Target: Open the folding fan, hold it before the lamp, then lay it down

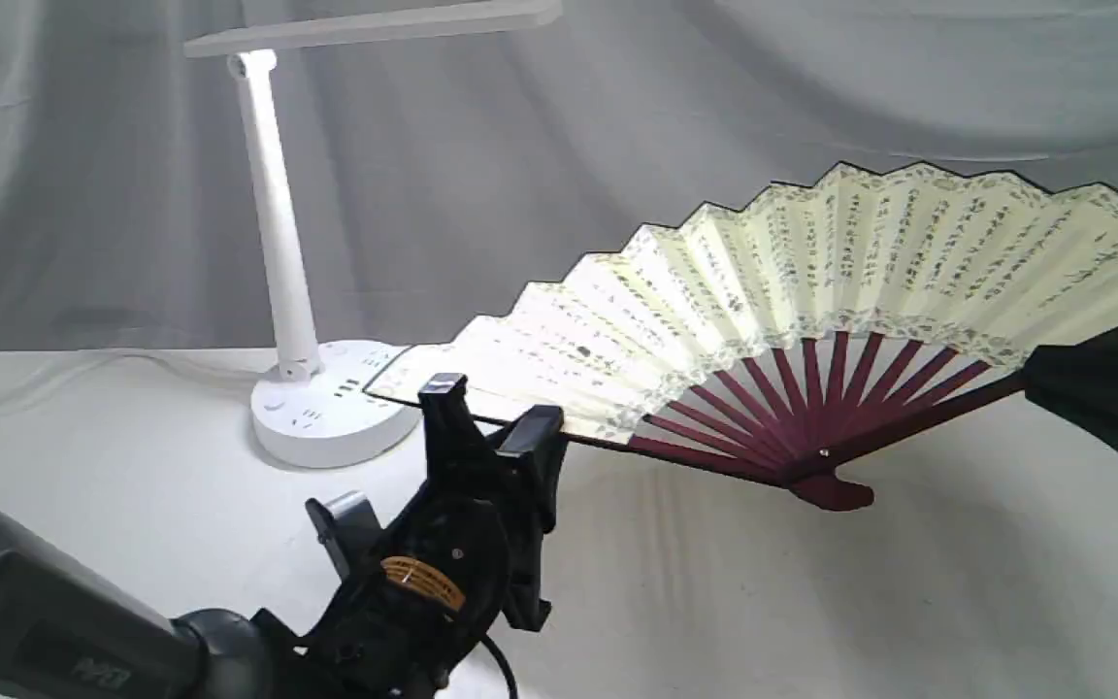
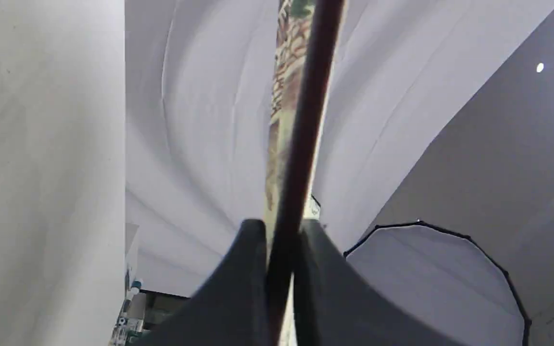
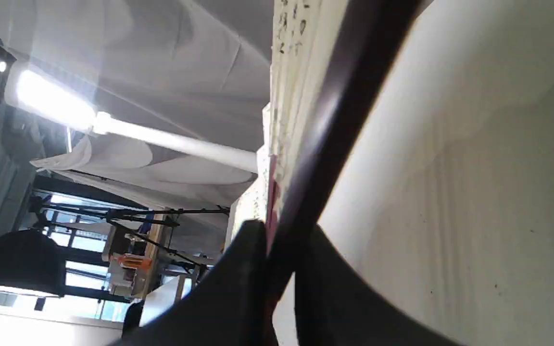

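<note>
The folding fan (image 1: 811,262) is spread wide and held off the table, its cream pleats with dark script facing the exterior camera and its maroon ribs meeting at a pivot low in the middle. My left gripper (image 1: 491,416) is shut on the fan's left outer rib (image 2: 301,120), close to the lamp's round base. My right gripper (image 1: 1039,383) is shut on the right outer rib (image 3: 339,110) at the frame's right edge. The white lamp (image 1: 278,223) stands at the back left, lit, with its light bar (image 3: 51,98) overhead. The fan's left tip overlaps the lamp base in this view.
A white cloth covers the table (image 1: 811,602) and a grey drape (image 1: 520,146) hangs behind. The lamp's cord (image 1: 83,374) runs off left along the table's back edge. A round softbox (image 2: 431,283) shows in the left wrist view.
</note>
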Action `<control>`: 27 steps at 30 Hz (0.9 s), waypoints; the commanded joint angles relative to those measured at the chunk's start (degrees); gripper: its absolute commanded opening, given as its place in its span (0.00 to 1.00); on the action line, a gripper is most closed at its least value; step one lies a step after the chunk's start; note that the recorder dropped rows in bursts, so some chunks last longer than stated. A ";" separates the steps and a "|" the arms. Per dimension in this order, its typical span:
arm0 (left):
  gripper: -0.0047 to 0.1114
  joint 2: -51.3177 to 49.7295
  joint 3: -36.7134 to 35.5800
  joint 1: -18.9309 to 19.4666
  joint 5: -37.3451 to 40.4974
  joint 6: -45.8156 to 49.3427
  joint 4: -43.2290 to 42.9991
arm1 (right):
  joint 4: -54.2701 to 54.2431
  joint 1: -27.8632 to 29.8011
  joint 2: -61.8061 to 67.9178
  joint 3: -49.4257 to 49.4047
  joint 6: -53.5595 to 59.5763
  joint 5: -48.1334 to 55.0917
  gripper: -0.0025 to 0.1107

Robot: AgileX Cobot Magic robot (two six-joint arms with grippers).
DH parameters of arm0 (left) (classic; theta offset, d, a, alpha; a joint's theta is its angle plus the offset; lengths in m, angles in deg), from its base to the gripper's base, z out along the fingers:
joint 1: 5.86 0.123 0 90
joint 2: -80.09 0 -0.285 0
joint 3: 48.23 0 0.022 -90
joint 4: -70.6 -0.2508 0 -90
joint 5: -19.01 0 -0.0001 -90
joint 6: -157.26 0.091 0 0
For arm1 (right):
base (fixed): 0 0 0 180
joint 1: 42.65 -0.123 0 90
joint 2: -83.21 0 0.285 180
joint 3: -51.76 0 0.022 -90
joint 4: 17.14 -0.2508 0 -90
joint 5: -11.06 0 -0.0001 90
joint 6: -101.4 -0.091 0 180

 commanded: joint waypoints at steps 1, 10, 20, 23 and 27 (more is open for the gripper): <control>0.04 0.78 0.03 0.78 -3.14 -2.43 6.83 | 1.99 1.10 -0.29 -0.07 0.82 -3.30 0.02; 0.04 0.78 0.03 0.78 -3.14 -2.43 7.62 | 3.09 1.10 -0.29 -0.07 -0.82 -3.91 0.02; 0.04 0.78 0.03 0.78 -3.14 -2.43 9.84 | 4.41 1.13 -0.29 -0.07 -2.11 -6.06 0.02; 0.04 0.78 0.03 0.78 -3.14 -2.43 10.81 | 4.68 1.13 -0.29 -0.07 -2.15 -6.06 0.02; 0.04 0.78 0.03 0.78 -3.14 -2.43 10.81 | 5.68 1.13 -0.29 -0.07 -2.15 -6.06 0.02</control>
